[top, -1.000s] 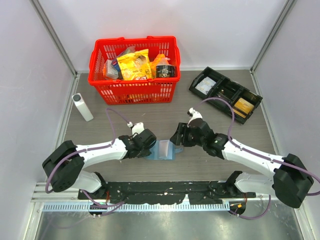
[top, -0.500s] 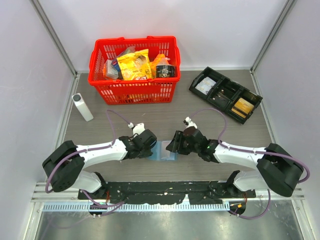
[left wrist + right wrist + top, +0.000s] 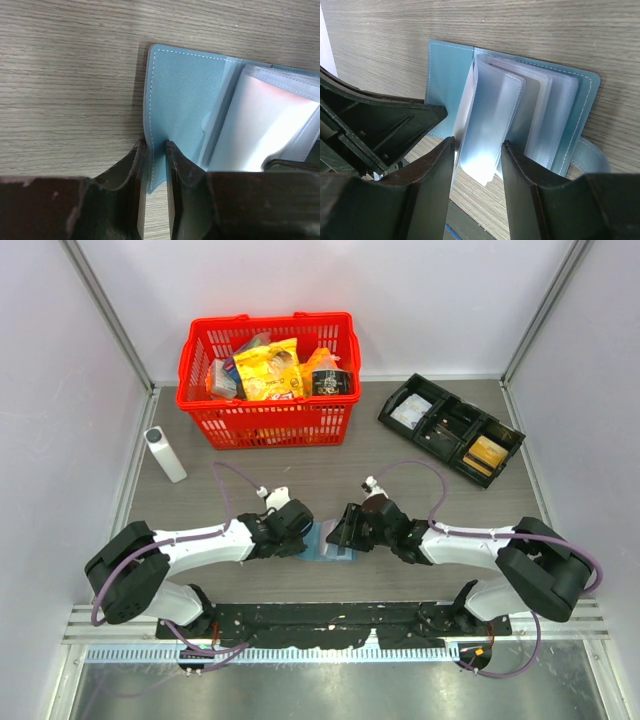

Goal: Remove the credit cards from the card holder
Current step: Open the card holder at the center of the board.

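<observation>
The card holder (image 3: 326, 541), a small blue wallet, lies open on the table between both arms. My left gripper (image 3: 155, 145) is shut on the edge of its left cover flap (image 3: 182, 95); from above the left gripper (image 3: 303, 537) sits at the holder's left side. My right gripper (image 3: 478, 142) stands open, its jaws on either side of a raised clear plastic sleeve (image 3: 492, 117) of the card holder (image 3: 445, 80). From above the right gripper (image 3: 346, 529) covers the holder's right half. The sleeves are glossy, and I cannot make out the credit cards in them.
A red basket (image 3: 268, 422) full of packets stands at the back. A black compartment tray (image 3: 450, 426) at the back right holds a tan-gold flat item (image 3: 487, 452). A white upright bottle (image 3: 165, 454) stands at the left.
My right gripper has come left and lower onto the card holder, and its jaws have narrowed around the sleeve. The left gripper keeps its hold and has not moved.
</observation>
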